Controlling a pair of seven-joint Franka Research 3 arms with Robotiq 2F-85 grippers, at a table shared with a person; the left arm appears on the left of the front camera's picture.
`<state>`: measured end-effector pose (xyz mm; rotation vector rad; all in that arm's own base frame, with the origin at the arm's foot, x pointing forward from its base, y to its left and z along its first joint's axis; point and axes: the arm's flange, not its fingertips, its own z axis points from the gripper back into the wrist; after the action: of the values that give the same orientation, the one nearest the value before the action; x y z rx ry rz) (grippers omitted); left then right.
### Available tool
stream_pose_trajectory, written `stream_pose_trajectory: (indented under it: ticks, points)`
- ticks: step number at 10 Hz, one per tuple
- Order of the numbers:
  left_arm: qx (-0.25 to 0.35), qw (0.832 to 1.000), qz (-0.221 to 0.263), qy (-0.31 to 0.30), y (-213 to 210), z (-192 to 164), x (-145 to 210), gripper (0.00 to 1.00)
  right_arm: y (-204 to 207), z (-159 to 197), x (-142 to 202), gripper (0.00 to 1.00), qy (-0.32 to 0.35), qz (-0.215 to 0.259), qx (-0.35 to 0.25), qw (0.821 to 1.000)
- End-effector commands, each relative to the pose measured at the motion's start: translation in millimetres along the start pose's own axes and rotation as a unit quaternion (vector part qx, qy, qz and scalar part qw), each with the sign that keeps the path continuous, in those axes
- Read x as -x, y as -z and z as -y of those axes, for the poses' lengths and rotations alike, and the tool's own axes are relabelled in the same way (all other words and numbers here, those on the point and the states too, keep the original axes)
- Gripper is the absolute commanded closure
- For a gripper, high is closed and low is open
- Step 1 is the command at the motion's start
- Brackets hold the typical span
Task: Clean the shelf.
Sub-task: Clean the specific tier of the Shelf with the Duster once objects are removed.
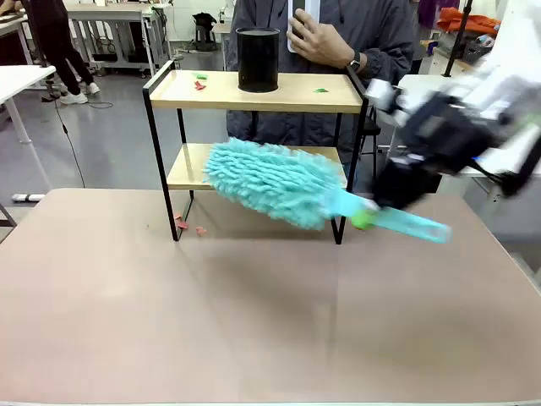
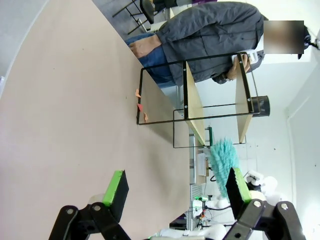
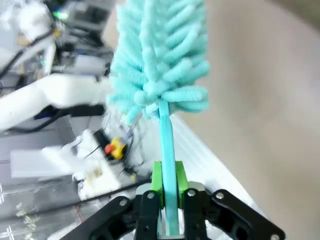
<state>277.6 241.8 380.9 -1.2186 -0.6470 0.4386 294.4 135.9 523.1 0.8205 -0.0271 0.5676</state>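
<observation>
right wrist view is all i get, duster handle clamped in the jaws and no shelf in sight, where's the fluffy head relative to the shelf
Observer: The front view shows the duster held by the right gripper, its head in front of the lower board of the shelf. I cannot tell if it touches.
Operator: anything on the top board
Observer: A black container stands on it, with red scraps and a green scrap beside it.
Operator: where's the left arm
Observer: The left gripper is open over bare table, with the shelf farther off ahead.

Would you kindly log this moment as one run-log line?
right claw: shut on duster | left claw: open | shelf: scraps on top
</observation>
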Motion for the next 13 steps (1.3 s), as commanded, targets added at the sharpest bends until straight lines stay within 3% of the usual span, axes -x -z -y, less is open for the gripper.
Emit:
stream_pose_trajectory:
  ticks: [1,3,5,8,10,11,12,13]
  points:
    - [0.011,1.000,0.006,0.010,3,0,5,0.00,-57,42,53,0.88,0.001,-0.050,-0.039,0.998]
    - [0.011,1.000,0.006,0.010,3,0,5,0.00,-101,76,103,0.88,-0.031,0.000,-0.114,0.993]
    - [0.011,1.000,0.006,0.010,3,0,5,0.00,-129,125,154,0.88,0.015,0.117,-0.165,0.979]
    - [0.011,1.000,0.006,0.010,3,0,5,0.00,-116,192,211,0.88,0.081,0.194,-0.222,0.952]
    - [0.011,1.000,0.006,0.010,3,0,5,0.00,-98,212,220,0.88,0.126,0.210,-0.225,0.943]
    - [0.011,1.000,0.006,0.010,3,0,5,0.00,-86,213,210,0.88,0.164,0.191,-0.197,0.948]
    - [0.011,1.000,0.006,0.010,3,0,5,0.00,-109,210,231,0.88,0.124,0.194,-0.220,0.948]
    - [0.011,1.000,0.006,0.010,3,0,5,0.00,-109,210,231,0.88,0.124,0.194,-0.220,0.948]
